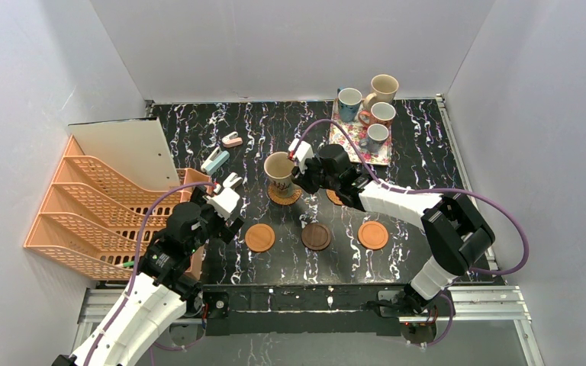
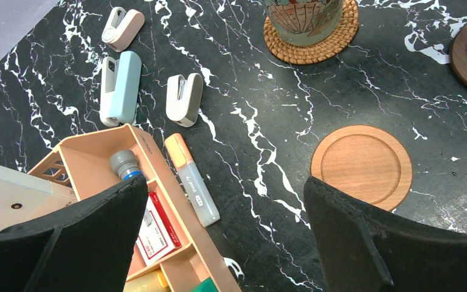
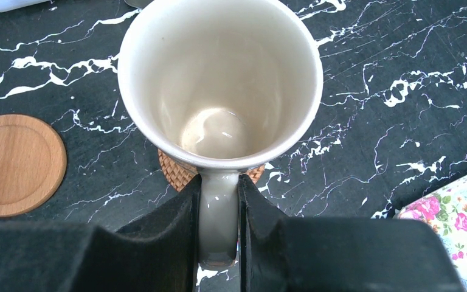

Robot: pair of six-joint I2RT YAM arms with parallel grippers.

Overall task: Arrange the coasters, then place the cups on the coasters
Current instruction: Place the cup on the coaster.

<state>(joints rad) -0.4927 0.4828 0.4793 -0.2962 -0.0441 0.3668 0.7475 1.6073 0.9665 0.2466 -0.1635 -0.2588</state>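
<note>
Overhead, the right gripper (image 1: 297, 168) clamps the handle of a beige mug (image 1: 278, 169) standing over a woven coaster (image 1: 284, 196) mid-table. The handle points right, toward that arm, which is the nearer one. The left gripper (image 1: 231, 183) hangs empty by the table's left edge.

From the left wrist, the jaws are spread wide and the mug's base looks seated on the coaster. A marker (image 2: 193, 180) reads "print".

From the right wrist, both fingers (image 3: 170, 237) pinch the handle, with the mug straight ahead. No writing is legible.
</note>
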